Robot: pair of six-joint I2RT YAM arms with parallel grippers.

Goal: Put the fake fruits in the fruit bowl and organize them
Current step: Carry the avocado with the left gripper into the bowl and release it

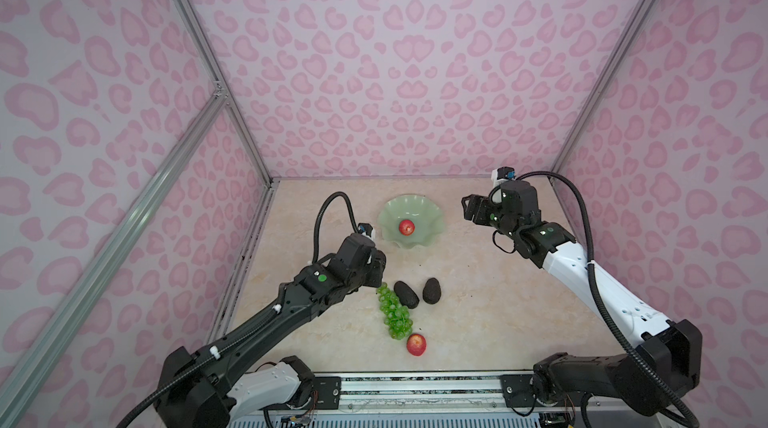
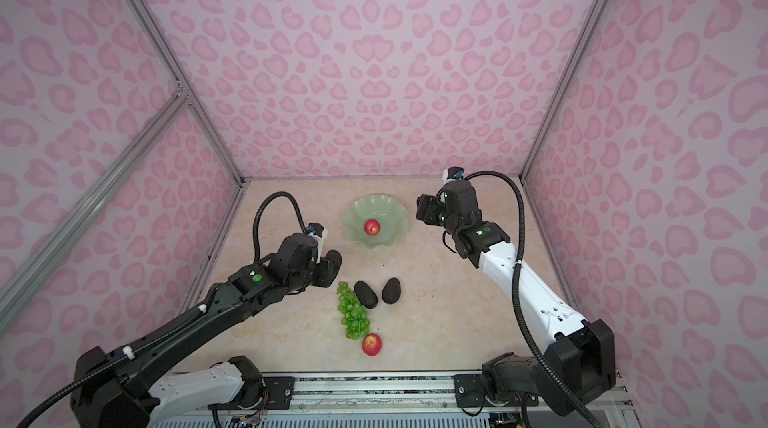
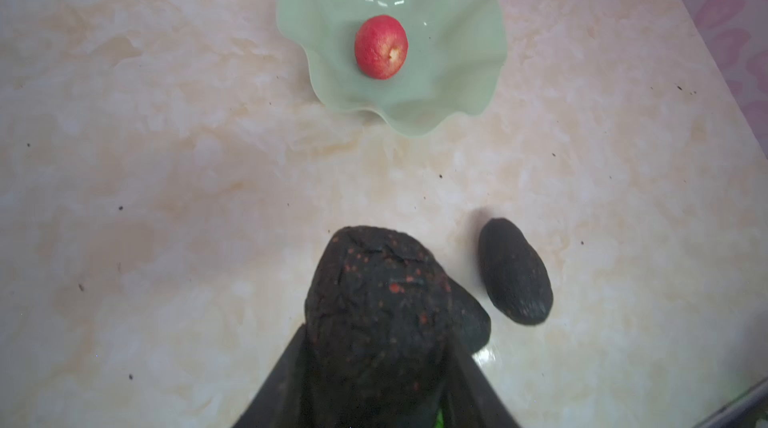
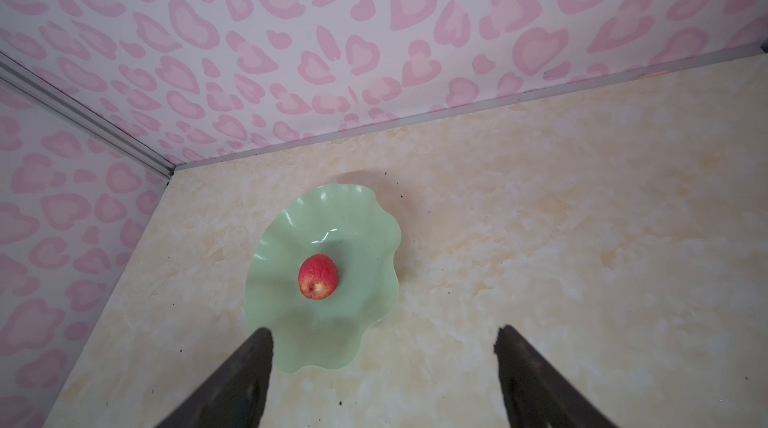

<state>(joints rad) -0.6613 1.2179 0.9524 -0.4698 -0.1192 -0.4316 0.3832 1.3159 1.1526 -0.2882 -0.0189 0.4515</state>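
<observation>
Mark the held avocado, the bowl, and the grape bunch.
held avocado (image 3: pixel 374 305), left wrist view, upper rough skin.
bowl (image 1: pixel 390 213), in a top view, bare left wall.
grape bunch (image 1: pixel 392 313), in a top view, middle grapes.

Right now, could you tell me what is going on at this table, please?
The left gripper is shut on a dark avocado, apparently lifted off the table, with the green bowl ahead of it. One apple already lies in the bowl. Two more avocados, the grapes and a second apple lie on the table. The right gripper hangs open and empty beside the bowl.
</observation>
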